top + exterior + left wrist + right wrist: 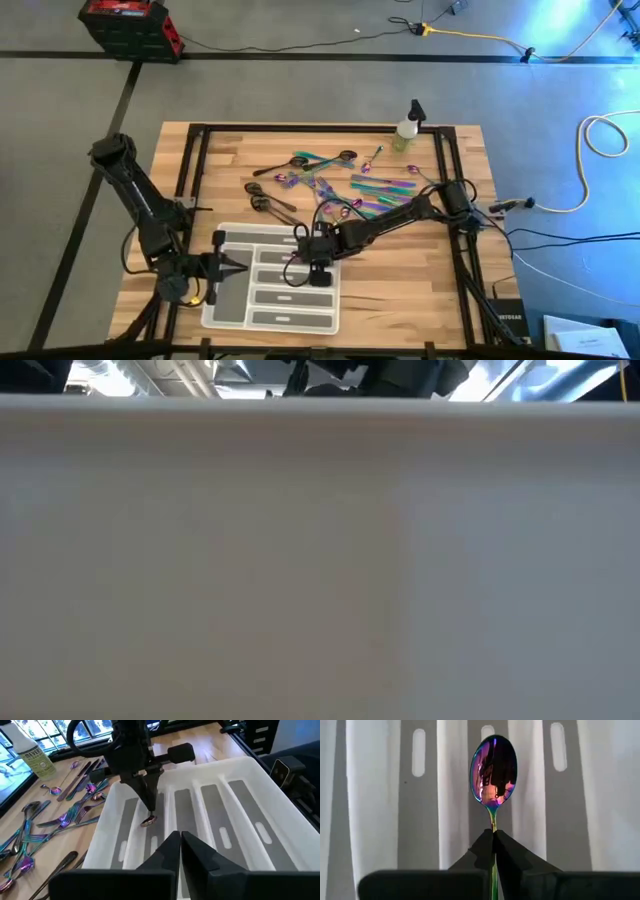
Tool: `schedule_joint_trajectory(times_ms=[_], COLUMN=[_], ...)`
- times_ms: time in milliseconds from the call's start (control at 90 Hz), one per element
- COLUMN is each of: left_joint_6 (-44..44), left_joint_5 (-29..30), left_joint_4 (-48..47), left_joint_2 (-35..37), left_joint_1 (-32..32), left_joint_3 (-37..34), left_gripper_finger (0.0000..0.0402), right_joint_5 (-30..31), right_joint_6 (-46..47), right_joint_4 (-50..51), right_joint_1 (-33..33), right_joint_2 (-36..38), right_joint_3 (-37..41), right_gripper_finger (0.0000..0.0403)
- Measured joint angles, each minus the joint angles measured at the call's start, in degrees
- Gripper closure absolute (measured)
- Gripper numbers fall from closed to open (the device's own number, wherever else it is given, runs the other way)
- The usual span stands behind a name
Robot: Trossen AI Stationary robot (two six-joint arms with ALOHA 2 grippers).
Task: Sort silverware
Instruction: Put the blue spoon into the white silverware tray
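1. The right arm is reaching from the table's right edge across the wood toward the white compartment tray (pixel 228 305), its forearm stretched low and its wrist bending down over the tray's end nearest the loose cutlery.
2. The right gripper (pixel 493 836) is pointing down into the tray with its two dark fingers (pixel 481 851) pressed together on the thin handle of an iridescent spoon (pixel 493 769) (the bowl is sticking out past the fingertips, purple and teal).
3. In the left wrist view the spoon's bowl (pixel 148 821) is hanging just above the tray floor, over one of the long slots; I cannot tell whether it is touching the floor.
4. The left arm is folding at the table's left edge, elbow raised, with its wrist lying level beside the tray's short end.
5. The left gripper (pixel 180 839) is pointing along the tray toward the right gripper, its fingertips meeting with nothing between them.
6. The rest of the silverware (pixel 340 185) is lying scattered on the wood beyond the tray, on the side away from the left arm: iridescent pieces mixed with a few dark ones.
7. A spray bottle (pixel 407 128) is standing past that pile, far from the tray.
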State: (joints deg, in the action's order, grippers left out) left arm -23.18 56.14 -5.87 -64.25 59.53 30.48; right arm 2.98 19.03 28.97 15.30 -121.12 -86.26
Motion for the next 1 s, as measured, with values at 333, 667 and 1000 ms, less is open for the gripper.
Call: schedule_joint_trajectory(times_ms=[333,667,1000], left_joint_6=[0.0,0.0,0.0], left_joint_5=[0.0,0.0,0.0], left_joint_4=[0.0,0.0,0.0], left_joint_2=[0.0,0.0,0.0], left_joint_1=[0.0,0.0,0.0], left_joint_3=[0.0,0.0,0.0], left_gripper_finger=[0.0402,0.0402,0.0402], right_joint_5=[0.2,0.3,0.4], right_joint_6=[-0.8,-1.3,-1.4], right_joint_4=[0.3,0.3,0.3], right_joint_1=[0.1,0.1,0.1], right_joint_2=[0.0,0.0,0.0], right_joint_3=[0.0,0.0,0.0], right_gripper_finger=[0.0403,0.0403,0.0396])
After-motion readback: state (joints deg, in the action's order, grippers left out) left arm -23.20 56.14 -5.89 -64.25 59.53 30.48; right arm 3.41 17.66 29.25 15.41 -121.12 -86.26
